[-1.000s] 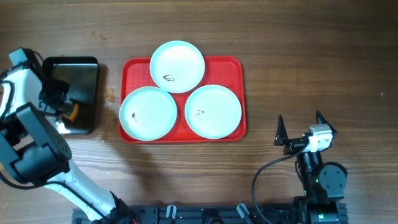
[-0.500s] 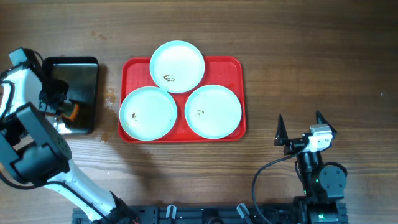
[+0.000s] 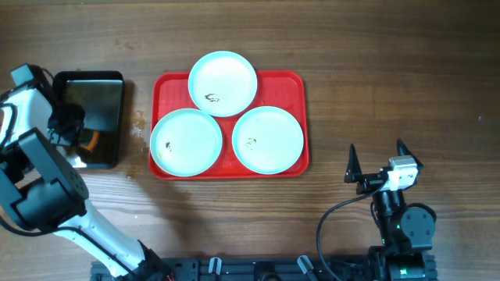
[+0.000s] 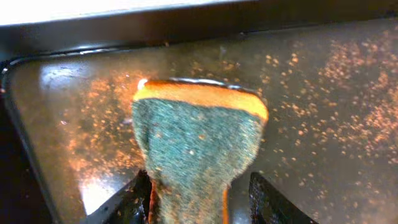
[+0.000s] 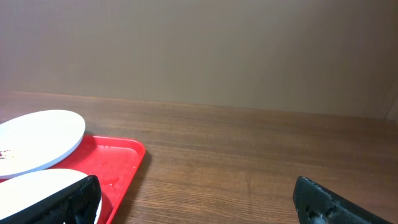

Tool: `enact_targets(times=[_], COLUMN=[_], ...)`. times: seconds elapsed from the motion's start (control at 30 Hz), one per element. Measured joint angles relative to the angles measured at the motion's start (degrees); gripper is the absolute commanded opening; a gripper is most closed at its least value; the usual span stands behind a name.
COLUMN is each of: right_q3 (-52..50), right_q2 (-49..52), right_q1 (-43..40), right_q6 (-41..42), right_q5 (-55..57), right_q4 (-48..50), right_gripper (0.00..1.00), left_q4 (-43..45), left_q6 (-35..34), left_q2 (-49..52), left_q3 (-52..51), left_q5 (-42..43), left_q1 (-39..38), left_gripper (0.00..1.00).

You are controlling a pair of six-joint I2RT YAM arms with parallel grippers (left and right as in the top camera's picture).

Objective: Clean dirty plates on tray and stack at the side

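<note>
Three pale plates lie on the red tray (image 3: pixel 293 86): one at the back (image 3: pixel 223 83), one at front left (image 3: pixel 186 141), one at front right (image 3: pixel 268 139), each with small dark smears. My left gripper (image 3: pixel 78 139) is over the black pan (image 3: pixel 101 97) and closing around a green and orange sponge (image 4: pixel 198 149). My right gripper (image 3: pixel 379 160) is open and empty above bare table, right of the tray. In the right wrist view the tray's corner (image 5: pixel 121 163) and two plates (image 5: pixel 37 142) show at the left.
The black pan's wet floor (image 4: pixel 323 106) is speckled with orange flecks. The arm bases stand at the table's front edge (image 3: pixel 398 234).
</note>
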Motion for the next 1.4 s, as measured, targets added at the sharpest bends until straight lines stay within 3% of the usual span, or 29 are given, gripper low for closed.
enact_targets(times=[0.1,0.13,0.5,0.6,0.83,1.23,1.4], right_q3=[0.0,0.0,0.0,0.0,0.0,0.0,0.0], right_q2=[0.02,0.02,0.0,0.02,0.02,0.02,0.02], right_q1=[0.02,0.0,0.0,0.02,0.0,0.0,0.0], right_q6=[0.0,0.0,0.0,0.0,0.0,0.0,0.0], right_q5=[0.0,-0.02,0.0,0.0,-0.02,-0.02,0.0], right_q4=[0.0,0.02,0.02,0.02,0.02,0.0,0.02], right_gripper=[1.0,1.0,1.0,1.0,1.0,1.0,1.0], left_q4=[0.0,0.0,0.04,1.99,7.58,8.63,8.7], left_q6=[-0.26,-0.35,-0.37,2.58,20.63,51.21,59.34], left_q2=[0.0,0.0,0.11,0.33,0.37,0.61,0.63], left_q3=[-0.09,-0.09,-0.09,-0.2,-0.37,-0.37,-0.37], left_q5=[0.02,0.0,0.0,0.0,-0.09,-0.26,-0.24], left_q1=[0.66,0.85,1.05,0.92,-4.52,-14.27,-14.47], left_gripper=[0.09,0.07,0.04,0.04,0.04,0.04,0.04])
